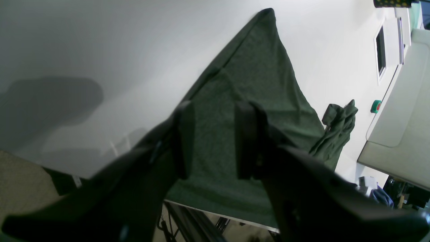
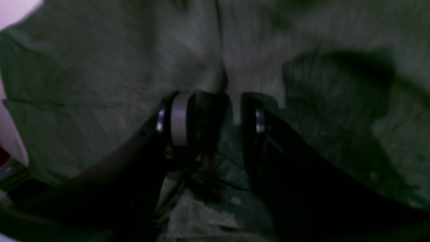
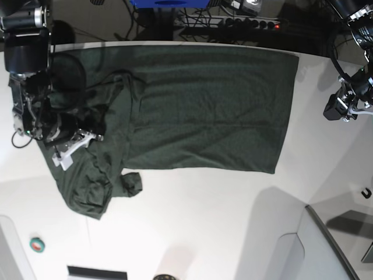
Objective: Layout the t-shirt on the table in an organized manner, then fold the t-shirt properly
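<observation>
Black fingers (image 2: 178, 117) of my right gripper (image 2: 215, 114) fill the right wrist view, pressed down into the large dark green short-sleeved t-shirt (image 3: 198, 105). A gap shows between them with dim cloth in it, but the picture is blurred and I cannot tell whether a fold is pinched or they are only part closed over the cloth.

From the base view, the shirt lies across the white desk (image 3: 204, 221) with its long axis running from 9 o'clock to 3 o'clock. The body is spread flat from centre out to a straight hem at 3 o'clock. The collar and sleeves are bunched at 9 o'clock, one sleeve trailing toward 7 o'clock. My right gripper (image 3: 58, 125) sits on that crumpled end, touching the cloth.

My left gripper (image 3: 344, 105) hangs off at 3 o'clock, beside the hem and apart from it. Its wrist view shows the fingers (image 1: 183, 137) part open with nothing between them, the green shirt (image 1: 248, 84) stretching away toward 12 o'clock beyond.

My reading is that the laying-out is unfinished and the next move turns on the 9 o'clock end: the bunched sleeves lie directly under the right fingers, so that arm is the nearer one to draw them flat, while the left arm is nearer only to the hem.
</observation>
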You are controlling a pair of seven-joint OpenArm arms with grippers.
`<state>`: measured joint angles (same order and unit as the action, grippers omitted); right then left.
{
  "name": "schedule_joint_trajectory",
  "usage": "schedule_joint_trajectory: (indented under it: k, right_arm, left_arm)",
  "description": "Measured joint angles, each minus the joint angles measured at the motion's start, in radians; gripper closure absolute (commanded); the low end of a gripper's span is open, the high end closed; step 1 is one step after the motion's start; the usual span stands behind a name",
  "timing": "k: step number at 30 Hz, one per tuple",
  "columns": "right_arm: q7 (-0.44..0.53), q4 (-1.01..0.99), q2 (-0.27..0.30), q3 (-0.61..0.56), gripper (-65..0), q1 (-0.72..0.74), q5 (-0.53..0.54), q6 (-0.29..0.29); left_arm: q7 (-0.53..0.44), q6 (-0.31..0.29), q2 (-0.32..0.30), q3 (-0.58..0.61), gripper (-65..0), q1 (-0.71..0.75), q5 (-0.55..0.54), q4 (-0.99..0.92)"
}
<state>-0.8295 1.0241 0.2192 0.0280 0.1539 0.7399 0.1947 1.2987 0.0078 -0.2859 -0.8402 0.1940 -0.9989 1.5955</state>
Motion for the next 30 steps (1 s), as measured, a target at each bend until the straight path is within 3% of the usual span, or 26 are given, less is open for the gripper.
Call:
schedule_joint_trajectory:
  k: [13, 22, 26, 30]
  right_arm:
    - [-0.004, 0.001, -0.046, -0.006, -20.0, 0.006, -0.007, 0.0]
    - [-0.004, 0.001, -0.043, -0.001, -20.7, 0.006, -0.007, 0.0]
    - [0.0, 0.002, -0.028, 0.001, -20.9, 0.006, -0.003, -0.047]
    - [0.0, 0.002, -0.018, 0.001, -20.9, 0.006, -0.003, -0.049]
  left_arm:
    - [0.0, 0.0, 0.0, 0.0, -18.9, 0.0, -0.002, 0.0]
    - [0.0, 0.0, 0.0, 0.0, -18.9, 0.0, 0.0, 0.0]
    - [0.0, 0.0, 0.0, 0.0, -18.9, 0.0, 0.0, 0.0]
    - [0.0, 0.0, 0.0, 0.0, -18.9, 0.0, 0.0, 0.0]
